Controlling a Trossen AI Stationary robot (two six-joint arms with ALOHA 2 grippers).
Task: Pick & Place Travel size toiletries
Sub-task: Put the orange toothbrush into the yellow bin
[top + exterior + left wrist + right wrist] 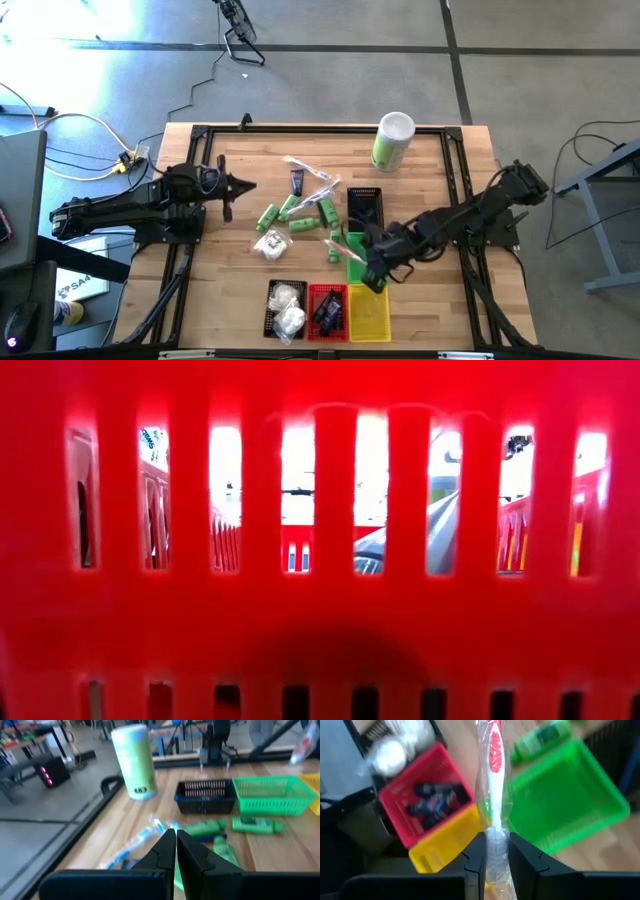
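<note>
My right gripper [373, 277] is shut on a clear-wrapped stick with a red-and-white brush inside [492, 780], above the yellow basket [445, 842] and the green basket [560, 805]. My left gripper [243, 185] is shut and empty at the table's left, short of the loose pile. Green bottles [290, 208], a dark blue tube [297, 181], a white pouch [270, 245] and clear-wrapped sticks [312, 172] lie flat on the table. The red basket [327, 310] holds dark blue tubes [437, 800]. A black basket [285, 305] holds white pouches. My right gripper pinches the wrapped stick near one end [496, 837] between its two fingers. The rest of the stick reaches out ahead, in line with the fingers. It is lifted clear, over the edge where the yellow and green baskets meet.
A tall green-and-white canister [392, 140] stands near the far edge. A second black basket [365, 206] sits mid-table beside the green one. The red basket's slotted wall [320, 610] fills the low view. Black frame rails run along the table's sides.
</note>
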